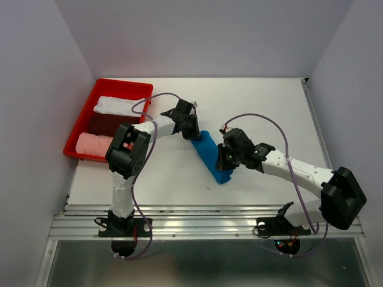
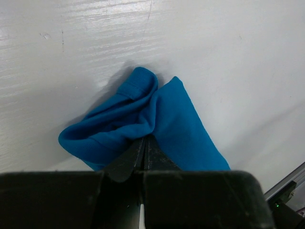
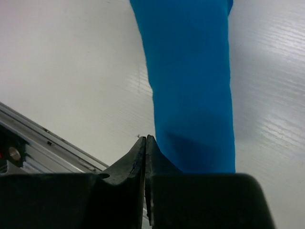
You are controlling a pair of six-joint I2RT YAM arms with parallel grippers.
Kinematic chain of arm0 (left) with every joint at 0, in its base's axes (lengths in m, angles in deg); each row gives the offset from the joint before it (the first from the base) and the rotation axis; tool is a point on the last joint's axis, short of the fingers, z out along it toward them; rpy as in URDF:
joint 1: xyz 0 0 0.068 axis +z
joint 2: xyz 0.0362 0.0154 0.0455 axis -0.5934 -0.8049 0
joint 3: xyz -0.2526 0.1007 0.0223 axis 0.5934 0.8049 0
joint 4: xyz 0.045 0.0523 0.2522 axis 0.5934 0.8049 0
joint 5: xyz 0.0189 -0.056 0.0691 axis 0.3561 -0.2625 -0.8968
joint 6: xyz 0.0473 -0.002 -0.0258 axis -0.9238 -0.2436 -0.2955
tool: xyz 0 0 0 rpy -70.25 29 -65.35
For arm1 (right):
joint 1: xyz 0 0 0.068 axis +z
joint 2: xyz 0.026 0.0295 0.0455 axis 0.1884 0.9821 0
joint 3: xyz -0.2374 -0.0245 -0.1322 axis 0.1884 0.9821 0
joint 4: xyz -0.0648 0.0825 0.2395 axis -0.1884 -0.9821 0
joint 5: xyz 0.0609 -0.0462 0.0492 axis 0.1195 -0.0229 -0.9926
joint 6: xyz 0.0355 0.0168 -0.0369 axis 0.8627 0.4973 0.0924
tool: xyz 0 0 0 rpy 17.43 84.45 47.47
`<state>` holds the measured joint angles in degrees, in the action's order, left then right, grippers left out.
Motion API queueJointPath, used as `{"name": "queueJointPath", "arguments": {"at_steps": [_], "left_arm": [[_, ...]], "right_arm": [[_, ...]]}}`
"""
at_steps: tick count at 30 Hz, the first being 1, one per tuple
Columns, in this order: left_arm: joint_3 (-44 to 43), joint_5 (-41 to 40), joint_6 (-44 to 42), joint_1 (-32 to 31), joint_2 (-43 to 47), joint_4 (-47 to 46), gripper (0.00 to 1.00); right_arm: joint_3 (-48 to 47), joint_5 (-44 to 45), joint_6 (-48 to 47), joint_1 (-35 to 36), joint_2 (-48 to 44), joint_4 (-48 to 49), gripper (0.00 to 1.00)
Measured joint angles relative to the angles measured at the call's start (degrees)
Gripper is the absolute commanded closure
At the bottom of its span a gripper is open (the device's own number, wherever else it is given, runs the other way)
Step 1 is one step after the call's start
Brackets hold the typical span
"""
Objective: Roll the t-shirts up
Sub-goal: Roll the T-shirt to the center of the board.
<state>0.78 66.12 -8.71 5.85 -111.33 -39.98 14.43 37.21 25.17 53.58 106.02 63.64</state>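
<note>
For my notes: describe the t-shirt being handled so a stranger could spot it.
On the white table, right of the red tray, a slanted strip of cloth lies between the left gripper and right gripper. It is the blue t-shirt, the only one outside the tray; the white t-shirt, maroon t-shirt and pink t-shirt lie in it.

Four t-shirts (image 1: 214, 156), one red tray (image 1: 122, 83), two arms (image 1: 293, 170)

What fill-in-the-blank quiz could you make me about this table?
The t-shirt outside the tray is ___.
That tray is ___.
The shirt at the tray's near end is ___.
The left gripper and right gripper are both ___.
Missing: blue; red; pink; shut.
</note>
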Motion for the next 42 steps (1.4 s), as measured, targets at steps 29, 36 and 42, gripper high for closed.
{"name": "queueJointPath", "arguments": {"at_steps": [29, 36, 42], "left_arm": [[3.43, 2.05, -0.39, 3.43, 1.60, -1.16, 0.93], [4.94, 2.16, -0.63, 4.28, 1.88, -2.36, 0.93], [8.63, 1.09, -1.31, 4.81, 4.57, -2.99, 0.93]], "right_arm": [[9.49, 8.52, 7.41, -0.28, 1.66, 4.00, 0.99], [9.57, 9.03, 10.80, -0.33, 3.96, 6.40, 0.99], [9.60, 10.71, 12.41, -0.31, 3.50, 5.90, 0.95]]}}
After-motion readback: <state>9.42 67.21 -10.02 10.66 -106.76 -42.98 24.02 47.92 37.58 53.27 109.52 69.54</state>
